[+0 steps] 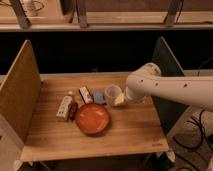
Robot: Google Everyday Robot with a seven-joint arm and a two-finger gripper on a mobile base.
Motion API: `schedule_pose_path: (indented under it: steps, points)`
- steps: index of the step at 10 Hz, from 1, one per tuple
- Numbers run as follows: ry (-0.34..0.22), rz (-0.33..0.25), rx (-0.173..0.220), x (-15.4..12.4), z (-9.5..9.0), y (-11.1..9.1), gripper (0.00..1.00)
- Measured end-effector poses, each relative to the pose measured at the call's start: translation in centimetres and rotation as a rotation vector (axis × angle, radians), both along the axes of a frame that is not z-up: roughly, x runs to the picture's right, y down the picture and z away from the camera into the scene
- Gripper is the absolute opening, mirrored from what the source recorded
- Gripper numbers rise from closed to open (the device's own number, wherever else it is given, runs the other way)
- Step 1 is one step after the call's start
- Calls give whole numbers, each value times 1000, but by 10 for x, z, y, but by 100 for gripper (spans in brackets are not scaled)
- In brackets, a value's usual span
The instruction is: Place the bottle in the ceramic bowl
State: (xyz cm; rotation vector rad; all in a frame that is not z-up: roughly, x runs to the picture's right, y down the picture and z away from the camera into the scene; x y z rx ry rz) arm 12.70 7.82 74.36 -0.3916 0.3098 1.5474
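Observation:
The orange-red ceramic bowl [93, 118] sits on the wooden table, left of centre. The white oblong bottle [64, 107] lies on the table just left of the bowl, with a small dark red item [73, 111] between them. My gripper [120, 100] is at the end of the white arm, well above the table right of the bowl, next to a translucent plastic cup [112, 93]. It is well to the right of the bottle.
A red-and-white packet [86, 94] and a small blue item [98, 97] lie behind the bowl. A tan panel [17, 95] walls the table's left side and a dark panel [167, 70] its right. The table's front edge [90, 152] is near.

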Motion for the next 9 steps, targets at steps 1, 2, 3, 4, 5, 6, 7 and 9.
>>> schedule_pose_path:
  steps: [1,2,3,4,5,6,7,9]
  points:
    - [0,1,0,0,0,0,80]
    - [0,1,0,0,0,0,80]
    - [-1,1,0,0,0,0,80]
    - [0,1,0,0,0,0,80]
    - [0,1,0,0,0,0,80]
    - [-1,1,-2,0,1,1,80]
    - [-1,0,-2,0,1,1,80]
    - [-7,-32,9,-2,2,-7,80]
